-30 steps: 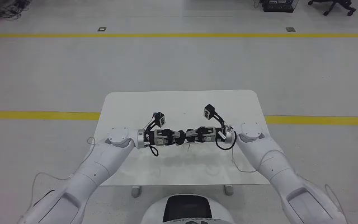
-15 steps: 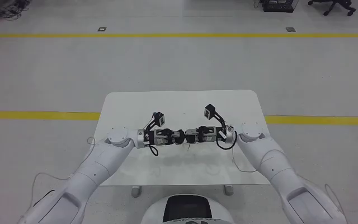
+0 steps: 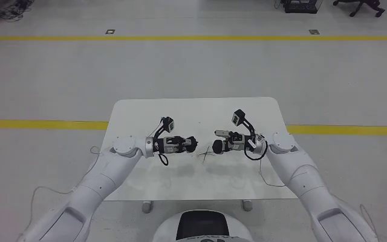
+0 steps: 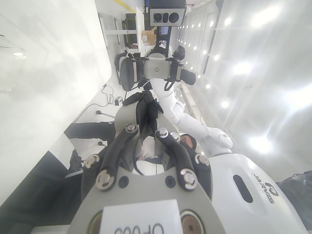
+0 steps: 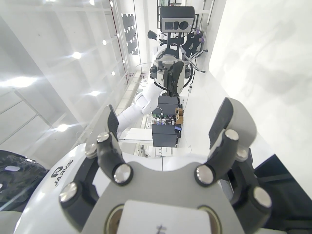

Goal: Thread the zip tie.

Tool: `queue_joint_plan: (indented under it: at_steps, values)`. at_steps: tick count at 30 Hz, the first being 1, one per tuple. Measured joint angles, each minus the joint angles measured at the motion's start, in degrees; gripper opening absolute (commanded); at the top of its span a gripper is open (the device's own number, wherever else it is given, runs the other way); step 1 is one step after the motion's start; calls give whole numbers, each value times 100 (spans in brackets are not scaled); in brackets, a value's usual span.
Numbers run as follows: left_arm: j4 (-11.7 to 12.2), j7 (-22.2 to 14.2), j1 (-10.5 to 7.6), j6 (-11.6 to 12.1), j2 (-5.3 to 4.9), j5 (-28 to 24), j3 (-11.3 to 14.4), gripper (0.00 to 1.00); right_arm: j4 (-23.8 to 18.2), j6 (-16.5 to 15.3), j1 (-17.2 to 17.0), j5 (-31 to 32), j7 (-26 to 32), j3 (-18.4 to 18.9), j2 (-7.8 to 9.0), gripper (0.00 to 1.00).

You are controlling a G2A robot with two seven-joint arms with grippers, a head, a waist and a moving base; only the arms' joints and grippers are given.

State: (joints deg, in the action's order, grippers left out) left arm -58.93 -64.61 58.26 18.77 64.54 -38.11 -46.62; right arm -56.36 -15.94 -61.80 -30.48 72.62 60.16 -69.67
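Note:
The zip tie (image 3: 205, 152) is a thin dark strip. It is held in my left gripper. My left gripper (image 3: 192, 143) is shut, with its black fingertips (image 4: 146, 105) pressed together and the thin dark strip visible between them. My right gripper (image 3: 218, 146) is just right of the tie and open, its two pads (image 5: 220, 118) spread wide with nothing between them. The grippers face each other: the left wrist view shows the right gripper (image 4: 156, 70), and the right wrist view shows the left gripper (image 5: 173, 80).
The table top carries only thin dark crossing lines. The table's rounded far edge (image 3: 193, 100) borders grey floor with a yellow line (image 3: 54, 124). Thin cables hang from both forearms near the front edge (image 3: 260, 175).
The two grippers, close together before, have drawn apart. The right gripper has opened and pulled back to the right. The zip tie stays in the left gripper.

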Motion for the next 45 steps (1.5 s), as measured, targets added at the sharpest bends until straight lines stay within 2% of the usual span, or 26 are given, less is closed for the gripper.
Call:
queue_joint_plan:
  at_steps: [4, 7, 10, 11, 14, 18, 23, 29, 41, 45]
  values:
    - [2, 0, 0, -4, 1, -7, 0, 0, 3, -1, 2, 1, -3, -2, -1, 100]
    - [-113, 242, 20, 71, -21, 291, -12, 0, 3, -1, 2, 1, -3, -2, -1, 100]
    - [-434, 547, 88, 74, -112, 1023, -220, 0, 3, -1, 2, 1, -4, -2, -1, 100]
    - [-594, 700, 156, 72, -161, 1422, -330, 0, 2, -1, 2, 1, -3, -2, -1, 100]
    - [-928, 903, 403, 71, -266, 2141, -597, 0, 2, -1, 2, 1, -3, -2, -1, 100]
    - [-1288, 1036, 672, 71, -367, 2702, -876, 0, 2, -1, 2, 1, -3, -2, -1, 100]
    - [-1522, 1014, 899, 71, -433, 2820, -1149, 0, 2, -1, 2, 1, -3, -2, -1, 100]
    - [-1590, 800, 1011, 71, -455, 2650, -1378, 0, 2, -1, 2, 1, -3, -2, -1, 100]
    - [-1587, 794, 1017, 71, -456, 2640, -1395, 0, -19, 7, 0, 32, -34, -2, 1, 100]
    - [-1587, 794, 1017, 71, -456, 2640, -1395, 0, -271, 212, 87, 530, -531, -25, 25, 100]
